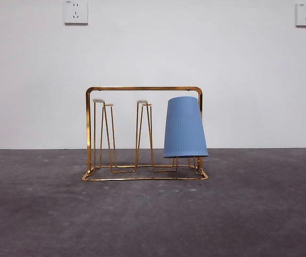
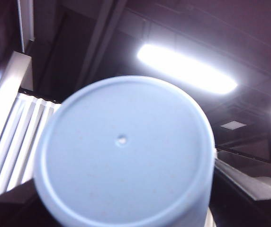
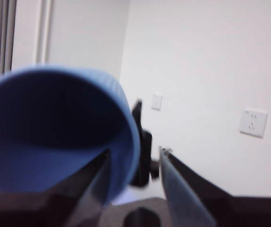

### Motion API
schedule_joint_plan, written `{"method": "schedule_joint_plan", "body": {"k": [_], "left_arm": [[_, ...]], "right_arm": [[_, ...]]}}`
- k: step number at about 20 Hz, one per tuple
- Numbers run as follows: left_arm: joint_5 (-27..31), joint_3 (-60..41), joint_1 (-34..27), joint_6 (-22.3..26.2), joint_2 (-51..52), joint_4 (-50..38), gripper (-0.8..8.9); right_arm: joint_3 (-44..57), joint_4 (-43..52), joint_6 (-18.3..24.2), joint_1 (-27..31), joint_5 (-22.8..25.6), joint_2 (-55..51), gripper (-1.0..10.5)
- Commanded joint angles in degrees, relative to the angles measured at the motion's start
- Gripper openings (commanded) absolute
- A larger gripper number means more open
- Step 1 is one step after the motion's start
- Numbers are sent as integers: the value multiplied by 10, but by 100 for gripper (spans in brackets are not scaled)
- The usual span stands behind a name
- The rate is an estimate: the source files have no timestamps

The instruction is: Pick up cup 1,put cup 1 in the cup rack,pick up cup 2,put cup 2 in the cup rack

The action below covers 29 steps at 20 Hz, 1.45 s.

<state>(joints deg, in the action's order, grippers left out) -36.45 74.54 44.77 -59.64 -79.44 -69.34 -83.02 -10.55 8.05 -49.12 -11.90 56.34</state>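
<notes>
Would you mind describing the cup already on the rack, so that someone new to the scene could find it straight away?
In the front view, find the gold wire rack standing mid-table before the white wall. At its right end, under the handle frame's corner, a blue ribbed cup sits upside down, mouth downward. The prongs to its left are bare, and it is the only cup in that view.

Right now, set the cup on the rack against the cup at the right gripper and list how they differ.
The cup on the rack sits mouth down at one end of the cup rack; the second cup, by the right gripper, is off it, open mouth toward the wrist camera. The first shows its ribbed outer wall, the second its dark inside. Both are blue.
</notes>
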Motion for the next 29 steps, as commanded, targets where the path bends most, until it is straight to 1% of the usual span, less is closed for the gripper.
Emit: {"method": "schedule_joint_plan", "body": {"k": [1,3,5,6,7,8,9,10,11,12,13,16,20,23,25,29], "left_arm": [[-9,-2,-15,-4,18,2,-7],[-34,-2,-34,0,37,44,-6],[-62,-2,-56,27,61,118,-6],[-71,-2,-67,55,77,181,-6],[-71,-2,-75,108,99,271,-5],[-53,-2,-82,200,128,396,-6],[-6,-2,-82,290,157,521,-6],[63,-2,-81,374,185,641,-6],[142,-2,-78,437,209,741,-6],[217,-2,-74,481,227,819,-6],[281,-2,-70,509,240,881,-6],[385,-2,-61,530,254,969,-6],[469,-4,-56,543,250,1015,-6],[488,-8,-55,544,231,1012,-6],[513,-8,-55,555,211,1010,-6],[517,-11,-55,563,168,998,-6]], "right_arm": [[3,-14,-5,0,3,-24,227],[3,-42,-5,0,3,-47,227],[3,-87,-4,0,16,-78,225],[3,-116,-2,0,33,-90,225],[3,-147,2,0,51,-107,225],[3,-180,12,0,75,-123,225],[3,-207,18,0,97,-137,225],[3,-230,26,0,118,-149,225],[3,-250,31,0,134,-158,224],[3,-266,32,0,144,-165,222],[3,-278,31,0,148,-169,222],[3,-295,31,0,154,-172,222],[3,-307,31,0,154,-171,221],[3,-316,28,0,154,-168,221],[3,-322,26,0,154,-168,221],[3,-336,24,0,154,-168,221]]}}
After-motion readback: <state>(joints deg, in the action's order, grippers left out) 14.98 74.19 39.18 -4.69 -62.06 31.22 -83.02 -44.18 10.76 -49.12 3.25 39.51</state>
